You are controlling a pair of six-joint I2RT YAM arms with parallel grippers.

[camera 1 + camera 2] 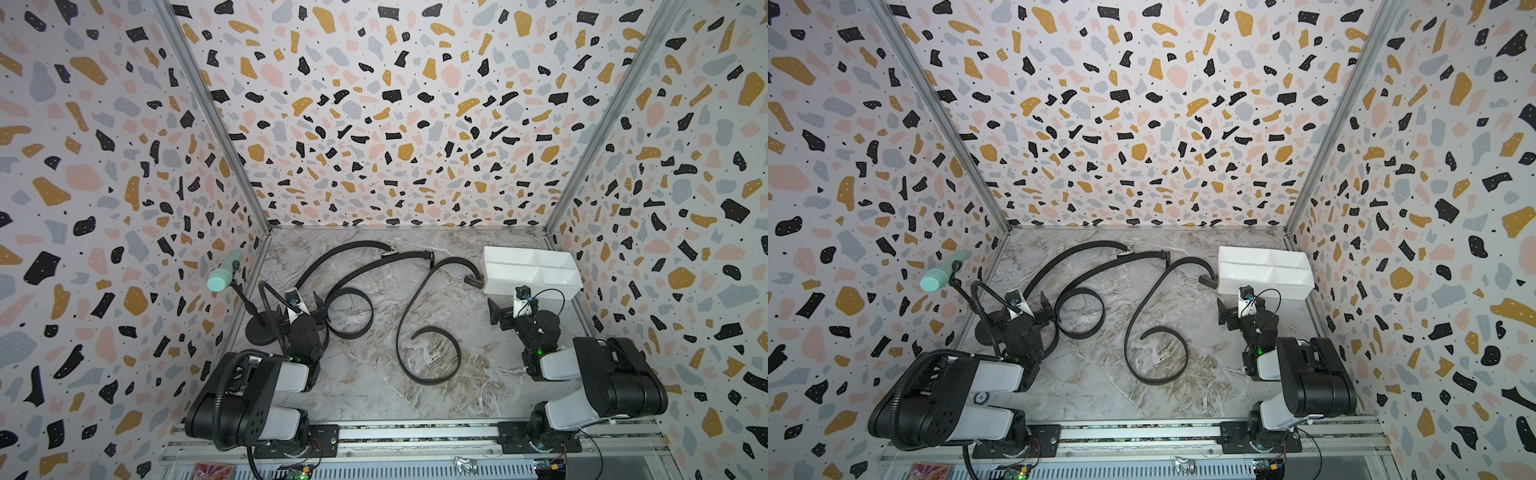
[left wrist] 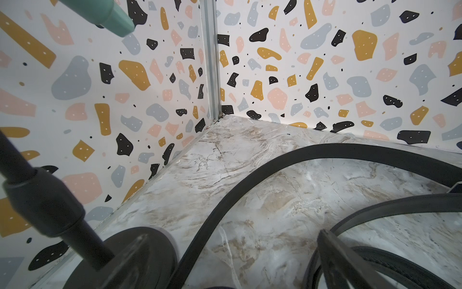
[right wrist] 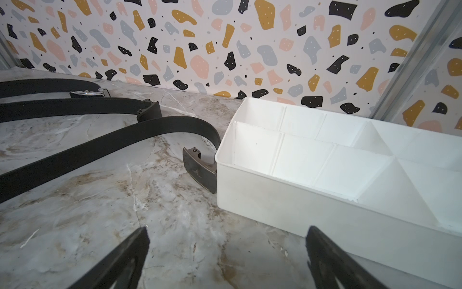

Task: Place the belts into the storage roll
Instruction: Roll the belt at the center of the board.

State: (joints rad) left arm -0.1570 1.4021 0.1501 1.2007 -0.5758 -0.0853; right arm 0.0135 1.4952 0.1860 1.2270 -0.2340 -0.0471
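Mic stand (image 1: 249, 305) at far left. Beside it the left gripper (image 2: 232, 237), jaws spread wide, nothing held. On the table (image 1: 374, 395): first belt (image 3: 37, 87) arcs along the back. The second belt (image 3: 75, 106) ends in a coil centre-left. The third belt (image 3: 100, 149) snakes centre-right, its buckle (image 3: 200, 170) touching the tray (image 1: 498, 284) at back right. No belt is in the tray. The right gripper (image 3: 227, 232) is just before the tray, jaws wide, empty.

Black arms (image 1: 249, 399) carry white links (image 1: 291, 376) and green lights (image 1: 297, 358)
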